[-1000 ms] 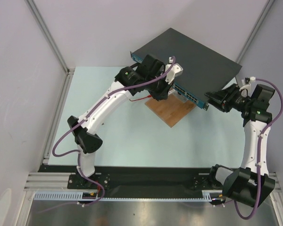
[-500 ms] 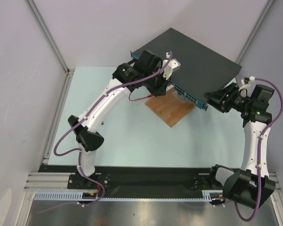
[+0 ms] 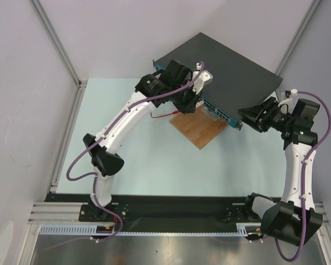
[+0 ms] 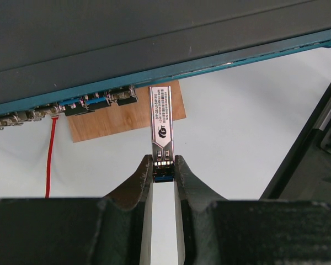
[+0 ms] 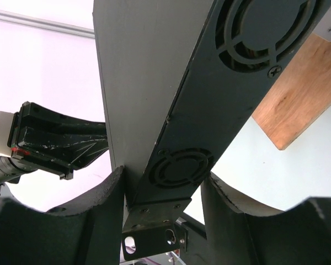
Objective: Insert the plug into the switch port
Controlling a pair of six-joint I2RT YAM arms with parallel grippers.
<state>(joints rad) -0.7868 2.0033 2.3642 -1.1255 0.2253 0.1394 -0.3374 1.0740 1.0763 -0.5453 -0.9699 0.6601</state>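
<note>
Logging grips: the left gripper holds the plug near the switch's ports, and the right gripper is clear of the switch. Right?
Not quite. The right gripper is not clear: the right wrist view shows it clamped on one end of the switch. The left gripper does hold the plug near the ports.

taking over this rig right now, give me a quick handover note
Left gripper: shut on the rear end of the plug, which points at the port row.
Right gripper: shut across one end of the switch, bracing it. The switch's front sits over the wooden board.
Done: plug is in hand and its tip is at the switch's blue front strip.
Left: most of the plug body is outside, so it looks unseated. Push it in fully, then release both.
</note>
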